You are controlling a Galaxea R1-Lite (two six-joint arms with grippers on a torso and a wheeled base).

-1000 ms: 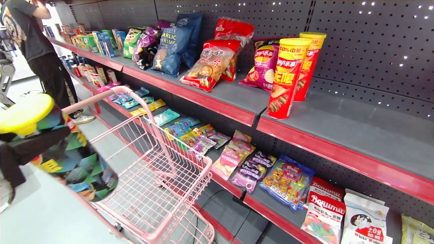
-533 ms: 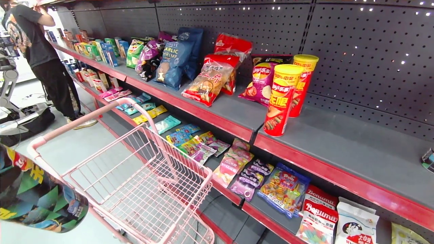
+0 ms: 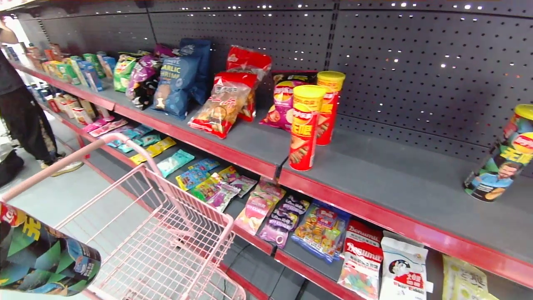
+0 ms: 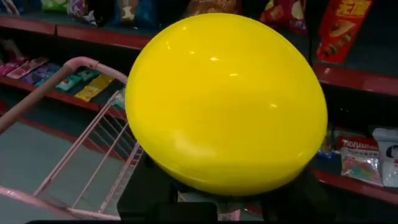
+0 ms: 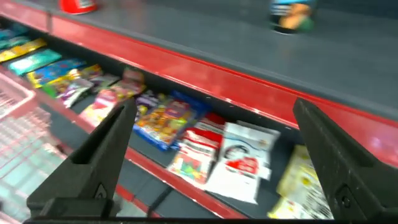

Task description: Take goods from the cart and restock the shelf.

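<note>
A multicoloured chip can (image 3: 46,258) lies tilted at the lower left, over the near corner of the pink cart (image 3: 183,246). Its yellow lid (image 4: 227,102) sits right in front of my left gripper (image 4: 211,196), which is shut on the can; its fingers are mostly hidden behind the lid. My right gripper (image 5: 217,168) is open and empty, in front of the lower shelf's snack bags (image 5: 233,158). A matching multicoloured can (image 3: 499,158) stands on the grey upper shelf (image 3: 395,175) at the right. Two red cans (image 3: 306,125) stand mid-shelf.
Snack bags (image 3: 216,104) fill the upper shelf's left part, with bare shelf between the red cans and the multicoloured can. A red lip (image 3: 374,216) edges the shelf front. Small packets (image 3: 287,212) lie on the lower shelf. A person's legs (image 3: 25,125) stand at the far left.
The head camera has swung to the right, bringing the multicoloured can on the shelf into view. The held can now sits lower at the picture's left edge.
</note>
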